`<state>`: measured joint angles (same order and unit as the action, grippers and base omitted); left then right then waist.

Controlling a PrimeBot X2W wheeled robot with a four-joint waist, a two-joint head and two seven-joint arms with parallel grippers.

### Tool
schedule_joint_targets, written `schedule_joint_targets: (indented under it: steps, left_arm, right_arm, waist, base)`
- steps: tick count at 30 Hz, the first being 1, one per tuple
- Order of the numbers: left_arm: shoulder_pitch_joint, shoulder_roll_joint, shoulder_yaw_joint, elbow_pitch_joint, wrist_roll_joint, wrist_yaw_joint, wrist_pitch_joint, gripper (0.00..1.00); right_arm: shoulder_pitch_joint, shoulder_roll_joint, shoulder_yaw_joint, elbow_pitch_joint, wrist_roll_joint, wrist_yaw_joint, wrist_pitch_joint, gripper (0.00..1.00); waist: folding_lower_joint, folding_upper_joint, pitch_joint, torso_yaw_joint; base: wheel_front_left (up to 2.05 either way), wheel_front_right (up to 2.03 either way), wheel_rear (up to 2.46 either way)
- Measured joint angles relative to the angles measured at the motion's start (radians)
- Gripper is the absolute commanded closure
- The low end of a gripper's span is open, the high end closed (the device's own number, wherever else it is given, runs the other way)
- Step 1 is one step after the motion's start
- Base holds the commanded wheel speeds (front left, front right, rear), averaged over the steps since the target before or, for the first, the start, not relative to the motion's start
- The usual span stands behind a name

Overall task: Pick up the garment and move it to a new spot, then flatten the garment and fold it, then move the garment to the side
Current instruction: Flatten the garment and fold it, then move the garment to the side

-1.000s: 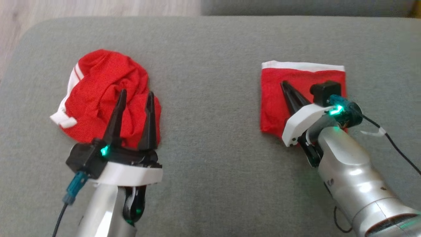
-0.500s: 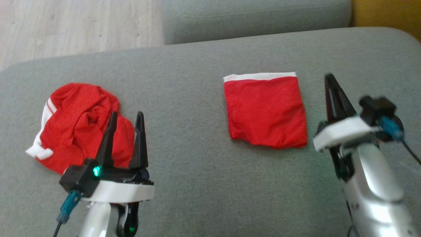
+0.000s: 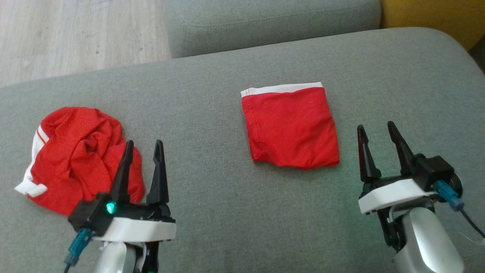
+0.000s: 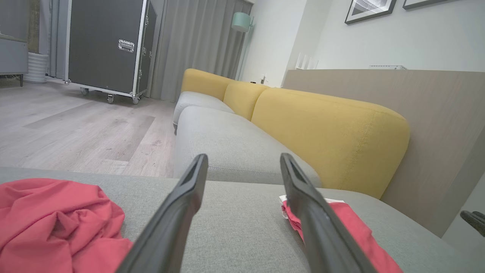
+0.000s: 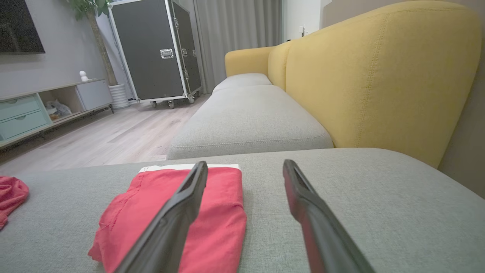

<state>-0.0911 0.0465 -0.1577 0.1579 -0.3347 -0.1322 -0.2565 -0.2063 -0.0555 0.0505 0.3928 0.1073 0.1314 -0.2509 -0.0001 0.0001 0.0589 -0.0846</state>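
Note:
A red garment (image 3: 290,127) with a white waistband lies folded into a flat square on the grey sofa seat (image 3: 227,212), also seen in the right wrist view (image 5: 151,204) and the left wrist view (image 4: 348,220). A second red garment (image 3: 79,155) with white trim lies crumpled at the left (image 4: 57,223) (image 5: 9,193). My left gripper (image 3: 143,144) hovers open at the crumpled garment's right edge (image 4: 242,157). My right gripper (image 3: 375,127) stands open just right of the folded garment, apart from it (image 5: 245,165). Nothing is between either pair of fingers.
A second grey seat cushion (image 3: 265,22) lies beyond the one I work on, and yellow backrests (image 5: 379,76) run along the right. Wooden floor (image 3: 75,34) shows at the far left. A black wheeled flight case (image 5: 159,53) and a low cabinet (image 5: 22,113) stand across the room.
My right gripper has come off the folded garment, drawn back to its right and opened. The head camera has shifted. The left gripper stays open by the crumpled garment.

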Motion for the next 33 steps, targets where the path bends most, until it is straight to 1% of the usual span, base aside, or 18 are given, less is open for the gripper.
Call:
schedule_joint_targets:
  steps: [6, 10, 11, 15, 18, 19, 20, 24, 29, 30, 31, 33]
  left_arm:
    - [-0.003, 0.000, -0.009, 0.001, 0.000, 0.000, 0.000, 0.00]
    - [-0.013, 0.000, -0.021, 0.001, 0.000, 0.000, 0.000, 0.00]
    - [-0.026, 0.000, -0.033, 0.003, 0.002, 0.000, 0.000, 0.00]
    - [-0.069, 0.000, -0.046, 0.008, 0.002, 0.000, 0.000, 0.00]
    - [-0.094, 0.000, -0.064, 0.015, 0.001, 0.000, 0.000, 0.00]
    - [-0.101, 0.000, -0.073, 0.020, 0.001, 0.000, 0.000, 0.00]
    - [-0.105, 0.000, -0.076, 0.022, 0.001, 0.000, 0.000, 0.00]
    - [-0.120, 0.000, -0.084, 0.025, 0.001, 0.000, 0.000, 0.00]
    - [-0.133, 0.000, -0.090, 0.026, 0.001, 0.000, 0.000, 0.00]
    - [-0.133, 0.000, -0.090, 0.027, 0.001, 0.000, 0.000, 0.00]
    - [-0.133, 0.000, -0.090, 0.027, 0.001, 0.000, 0.000, 0.00]
    - [-0.133, 0.000, -0.090, 0.028, 0.001, 0.000, 0.000, 0.00]
  right_arm:
    - [-0.014, 0.000, 0.012, -0.003, -0.003, 0.000, 0.000, 0.00]
    - [-0.054, 0.000, 0.009, 0.044, -0.003, 0.000, 0.008, 0.00]
    - [-0.090, 0.000, 0.002, 0.082, 0.001, 0.000, 0.041, 0.00]
    - [-0.179, 0.000, -0.031, 0.189, 0.067, 0.000, 0.109, 0.00]
    - [-0.242, 0.000, -0.058, 0.285, 0.076, 0.000, 0.143, 0.00]
    - [-0.279, 0.000, -0.069, 0.351, 0.091, 0.000, 0.165, 0.00]
    - [-0.297, 0.000, -0.074, 0.384, 0.096, 0.000, 0.175, 0.00]
    - [-0.353, -0.001, -0.086, 0.504, 0.108, 0.000, 0.191, 0.00]
    - [-0.436, -0.012, -0.078, 0.602, 0.082, 0.000, 0.182, 0.01]
    - [-0.449, -0.014, -0.070, 0.619, 0.075, 0.000, 0.176, 0.76]
    - [-0.459, -0.014, -0.063, 0.633, 0.068, 0.000, 0.167, 1.00]
    - [-0.465, -0.015, -0.056, 0.645, 0.059, 0.000, 0.157, 1.00]
  waist:
    - [0.0001, 0.0000, 0.020, 0.012]
    - [0.0001, 0.0000, 0.046, 0.032]
    - [0.0001, 0.0000, 0.064, 0.044]
    - [0.0003, 0.0000, 0.103, 0.075]
    - [0.0003, 0.0000, 0.129, 0.102]
    - [0.0002, 0.0000, 0.145, 0.121]
    - [0.0003, 0.0000, 0.153, 0.131]
    - [0.0002, 0.0000, 0.177, 0.162]
    - [0.0002, 0.0000, 0.198, 0.181]
    - [0.0002, 0.0000, 0.199, 0.181]
    - [0.0002, 0.0000, 0.199, 0.181]
    - [0.0002, 0.0000, 0.198, 0.179]
  base:
    - [0.00, 0.00, 0.00]
    - [0.00, 0.00, 0.00]
    - [0.00, 0.00, 0.00]
    - [0.00, 0.00, 0.00]
    - [0.00, 0.00, 0.00]
    - [0.00, 0.00, 0.00]
    - [0.00, 0.00, 0.00]
    - [0.00, 0.00, 0.00]
    - [0.00, 0.00, 0.00]
    - [0.00, 0.00, 0.00]
    - [0.00, 0.00, 0.00]
    - [0.00, 0.00, 0.00]
